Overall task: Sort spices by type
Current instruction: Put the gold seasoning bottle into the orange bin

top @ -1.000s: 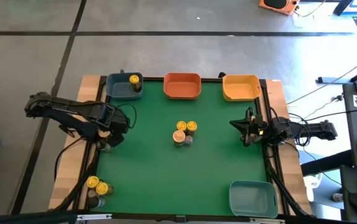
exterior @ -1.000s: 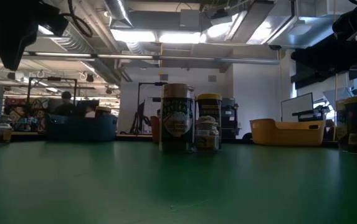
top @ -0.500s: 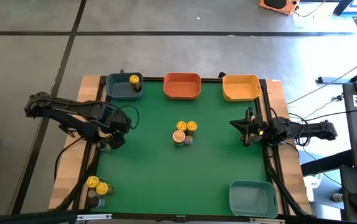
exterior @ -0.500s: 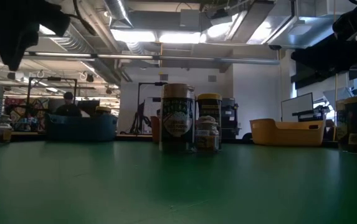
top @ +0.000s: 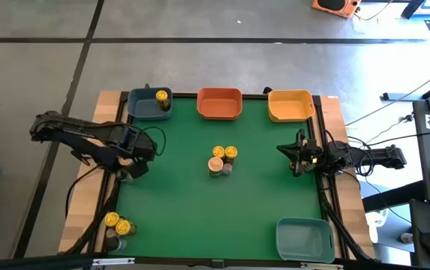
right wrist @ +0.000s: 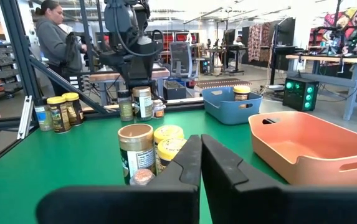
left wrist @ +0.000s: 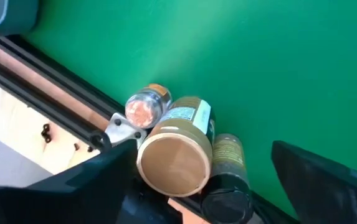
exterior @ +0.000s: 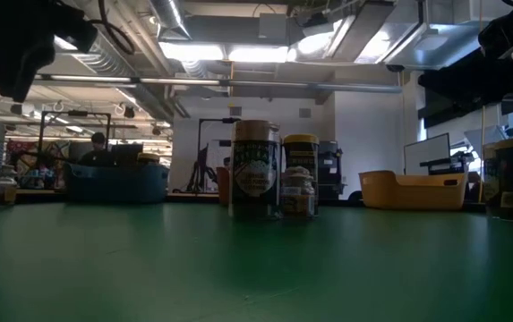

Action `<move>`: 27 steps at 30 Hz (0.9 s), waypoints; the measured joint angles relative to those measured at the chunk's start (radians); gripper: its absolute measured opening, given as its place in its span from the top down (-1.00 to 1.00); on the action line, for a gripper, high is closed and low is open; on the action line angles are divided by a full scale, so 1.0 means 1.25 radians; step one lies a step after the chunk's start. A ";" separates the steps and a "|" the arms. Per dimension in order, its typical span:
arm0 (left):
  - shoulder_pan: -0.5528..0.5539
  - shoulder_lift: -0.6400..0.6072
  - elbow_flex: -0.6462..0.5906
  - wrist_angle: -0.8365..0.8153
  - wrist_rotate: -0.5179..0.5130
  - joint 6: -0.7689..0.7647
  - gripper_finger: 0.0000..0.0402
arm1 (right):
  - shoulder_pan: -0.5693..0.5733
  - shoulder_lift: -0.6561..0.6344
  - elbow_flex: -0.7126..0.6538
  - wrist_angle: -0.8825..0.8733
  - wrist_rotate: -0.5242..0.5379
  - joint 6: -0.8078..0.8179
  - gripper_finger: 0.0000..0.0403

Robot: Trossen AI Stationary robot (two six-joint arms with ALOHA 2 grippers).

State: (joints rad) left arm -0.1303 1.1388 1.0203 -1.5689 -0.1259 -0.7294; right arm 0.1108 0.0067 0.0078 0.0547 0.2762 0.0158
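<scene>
- Where the left gripper (top: pixel 133 166) hangs over the table's left edge, its spread fingers (left wrist: pixel 328 171) hold nothing; below stand a tan-lidded jar (left wrist: pixel 173 157), a tiny jar (left wrist: pixel 144 107) and a dark-topped jar (left wrist: pixel 228 186) partly cut off.
- Mid-mat, the central jar cluster (top: pixel 222 160) overlaps, so labels are unreadable.
- Right gripper (top: pixel 297 160) waits at the right edge, fingers (right wrist: pixel 184 167) pressed together, empty.
- Farthest, a yellow-lidded jar (top: pixel 162 100) sits in the blue bin (top: pixel 143 105).

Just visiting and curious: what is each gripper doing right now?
Left gripper: open above a tan-lidded jar.
Right gripper: shut, holding nothing.
</scene>
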 joint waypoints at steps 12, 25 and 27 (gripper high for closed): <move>0.000 0.012 0.000 0.007 0.000 0.037 -0.96 | 0.000 0.000 0.000 0.000 0.000 -0.002 0.94; 0.000 0.022 0.000 -0.001 -0.022 0.061 -0.96 | 0.000 0.000 0.000 0.000 0.003 -0.002 0.94; 0.000 0.028 -0.001 -0.002 -0.022 0.066 -0.96 | 0.000 0.000 0.000 0.000 0.003 -0.002 0.94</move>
State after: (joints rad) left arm -0.1303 1.1736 1.0195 -1.5715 -0.1539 -0.6475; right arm 0.1108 0.0067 0.0078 0.0544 0.2798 0.0132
